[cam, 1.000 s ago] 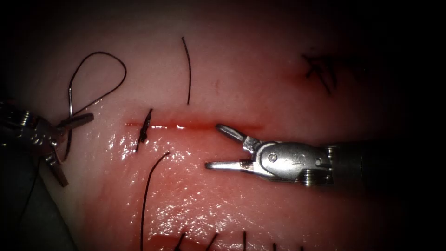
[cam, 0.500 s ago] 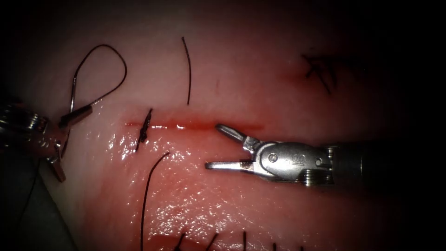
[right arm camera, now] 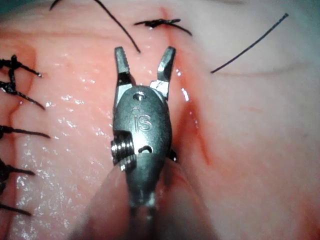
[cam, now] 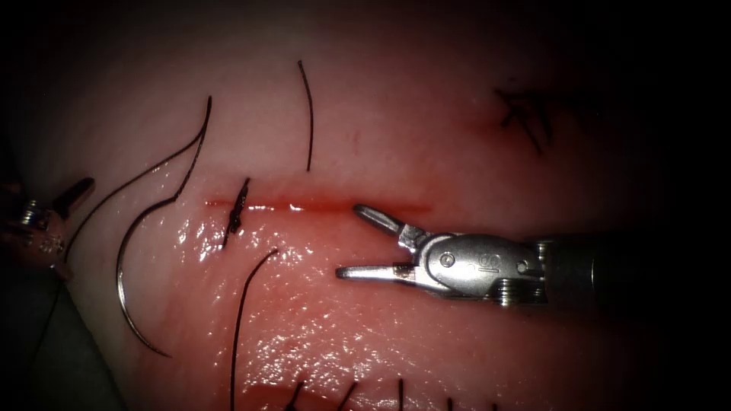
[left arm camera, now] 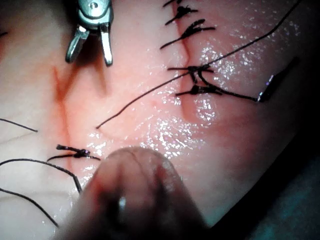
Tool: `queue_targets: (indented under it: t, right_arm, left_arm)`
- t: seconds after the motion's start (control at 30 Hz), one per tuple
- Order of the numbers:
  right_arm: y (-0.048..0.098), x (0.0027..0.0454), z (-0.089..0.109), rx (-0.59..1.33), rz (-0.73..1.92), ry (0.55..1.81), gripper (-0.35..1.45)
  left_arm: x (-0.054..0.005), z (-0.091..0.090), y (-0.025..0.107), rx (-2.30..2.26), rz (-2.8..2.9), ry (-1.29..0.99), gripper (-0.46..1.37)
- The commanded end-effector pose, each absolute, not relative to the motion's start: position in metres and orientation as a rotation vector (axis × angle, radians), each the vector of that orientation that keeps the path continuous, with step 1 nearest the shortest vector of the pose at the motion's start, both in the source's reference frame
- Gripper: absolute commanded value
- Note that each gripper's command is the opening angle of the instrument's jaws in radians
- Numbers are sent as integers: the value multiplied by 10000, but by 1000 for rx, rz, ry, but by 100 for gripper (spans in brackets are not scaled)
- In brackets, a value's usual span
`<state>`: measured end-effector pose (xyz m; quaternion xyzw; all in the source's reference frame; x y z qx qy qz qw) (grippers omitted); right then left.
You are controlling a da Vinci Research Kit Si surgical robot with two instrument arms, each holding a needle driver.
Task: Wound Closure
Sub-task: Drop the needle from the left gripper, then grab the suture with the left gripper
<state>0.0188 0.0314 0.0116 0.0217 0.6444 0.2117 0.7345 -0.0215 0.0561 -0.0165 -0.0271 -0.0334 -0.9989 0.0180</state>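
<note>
The curved needle (cam: 120, 262) lies free on the tissue (cam: 343, 335), left of the cut (cam: 327, 205) and not in it. Its thread (cam: 137, 183) trails up from its upper end and off to the left. My left tool (cam: 57, 228) sits at the far left edge, jaws open and holding nothing. My right tool (cam: 354, 242) hovers over the middle of the cut with its jaws open and nothing between them. It appears again in the right wrist view (right arm camera: 145, 60) and in the left wrist view (left arm camera: 90, 42).
A tied stitch (cam: 237, 209) crosses the cut near its left end. It also shows as a knot (right arm camera: 160, 22) in the right wrist view. Cut ends of thread (cam: 308, 114) lie above and below the cut. Older stitches (left arm camera: 192, 75) line a closed seam. Red fluid wets the cut.
The left tool drew back to the left and let the needle go. The needle now lies on the tissue and the thread loop has straightened. The right tool stayed put.
</note>
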Motion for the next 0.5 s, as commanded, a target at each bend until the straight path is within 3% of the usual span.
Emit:
queue_targets:
  t: [0.03, 0.1, 0.27, 0.3, 0.33, 0.37, 0.4, 0.5]
  right_arm:
    - [314, 188, 117, 53, 460, 1418, 124]
    - [314, 188, 117, 53, 460, 1418, 125]
    - [315, 188, 117, 53, 461, 1418, 125]
    - [315, 188, 118, 53, 461, 1418, 124]
    - [316, 188, 118, 53, 461, 1418, 124]
    - [316, 188, 118, 53, 461, 1418, 124]
    - [316, 188, 118, 53, 462, 1417, 124]
    - [316, 187, 118, 53, 461, 1418, 125]
  left_arm:
    - [-215, -166, 561, -77, -3114, -99, 84]
    - [-216, -169, 560, -74, -3138, -101, 83]
    - [-228, -175, 553, -71, -3176, -104, 53]
    - [-230, -175, 552, -66, -3184, -104, 42]
    - [-233, -176, 549, -63, -3186, -104, 20]
    - [-237, -177, 546, -34, -3191, -94, -12]
    - [-241, -177, 544, 19, -3208, -88, -29]
    - [-254, -176, 538, 252, -3210, -93, -35]
